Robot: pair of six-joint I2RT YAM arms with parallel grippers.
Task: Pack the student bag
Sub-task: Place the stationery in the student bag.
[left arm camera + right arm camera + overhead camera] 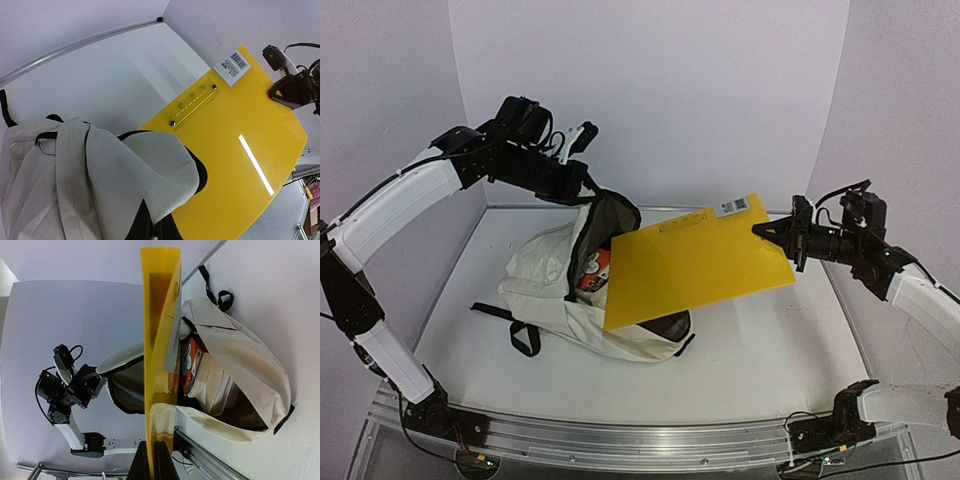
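white tabletop [770,340], pale walls: at left, the left gripper [586,190] looks clamped on the lifted rim of the cream soft fabric student bag [545,275], which lies open at centre-left. a flat yellow plastic folder [700,265], its lower edge at the mouth, is pinched at a corner by the right gripper [763,231]. the insertion step seems under way; next the folder likely needs tilting and sliding inside.

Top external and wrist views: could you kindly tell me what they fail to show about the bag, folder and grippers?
- Left gripper: fingers hidden behind the bag flap in the top view, only the tips in frame in the left wrist view.
- Bag contents: only an orange box and some pale book-like items show; folder and bag walls hide the rest in every view.
- Folder label: print too small in the left wrist view.
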